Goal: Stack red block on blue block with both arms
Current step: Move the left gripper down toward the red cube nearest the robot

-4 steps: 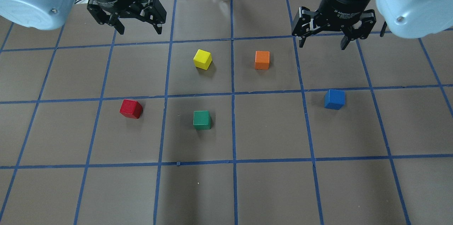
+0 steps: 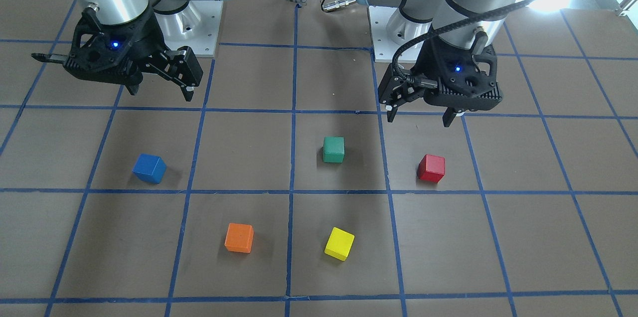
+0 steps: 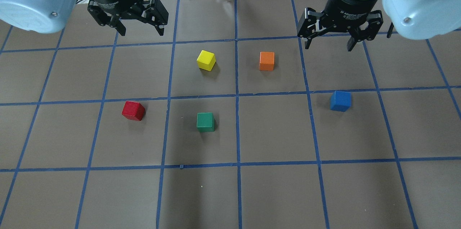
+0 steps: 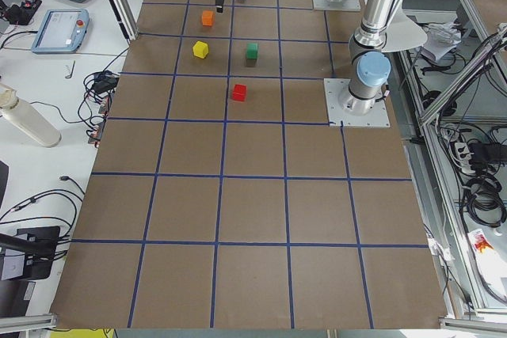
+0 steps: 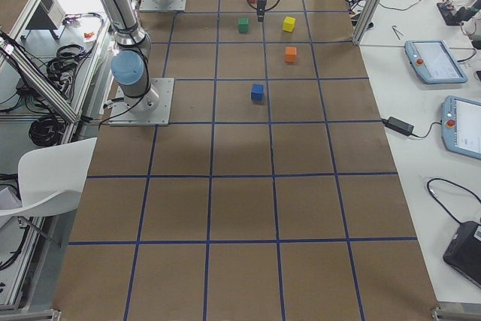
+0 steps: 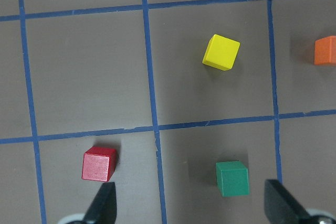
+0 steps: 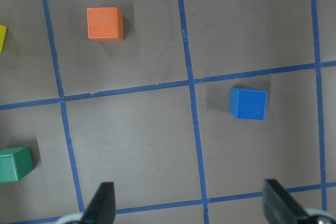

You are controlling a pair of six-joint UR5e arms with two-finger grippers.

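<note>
Brown paper (image 3: 273, 131) crossed by a blue tape grid (image 3: 237, 95) covers the table. The red block (image 3: 133, 110) sits on it on the robot's left, with the green block (image 3: 205, 121) in the next square. The blue block (image 3: 340, 100) lies well apart on the right, its top bare. The left gripper (image 3: 142, 31) and right gripper (image 3: 328, 46) hover above the paper, fingers spread wide and gripping nothing. White lettering on the right one reads roughly "2F Adaptive Gripper"; the smaller line beneath is illegible
</note>
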